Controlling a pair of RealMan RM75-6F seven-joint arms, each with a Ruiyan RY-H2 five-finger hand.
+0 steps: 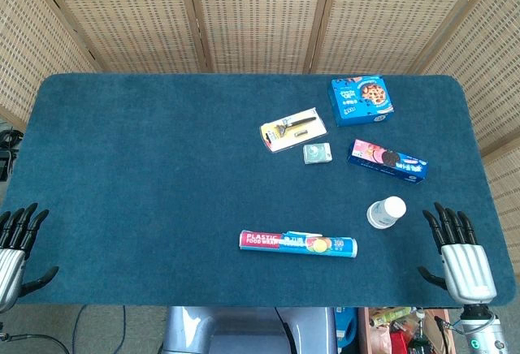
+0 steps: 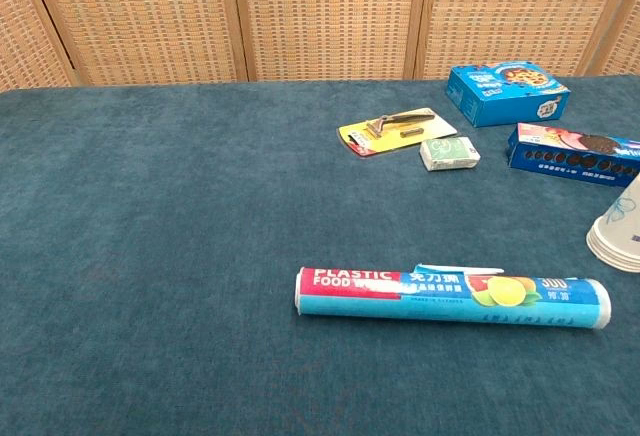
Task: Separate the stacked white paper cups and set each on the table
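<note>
The stacked white paper cups (image 1: 386, 212) stand upside down on the blue table at the right, rims on the cloth; in the chest view the cups (image 2: 618, 231) show at the right edge, partly cut off. My right hand (image 1: 459, 248) hovers over the table's front right corner, fingers spread and empty, a short way right of the stack. Over the front left corner hovers my left hand (image 1: 18, 248), fingers apart, holding nothing. Neither hand shows in the chest view.
A plastic-wrap roll (image 1: 298, 243) lies near the front edge, left of the cups. Behind the cups are a long biscuit box (image 1: 387, 159), a blue cookie box (image 1: 361, 100), a small green packet (image 1: 317, 153) and a razor card (image 1: 292, 129). A wicker screen (image 1: 260, 13) backs the table.
</note>
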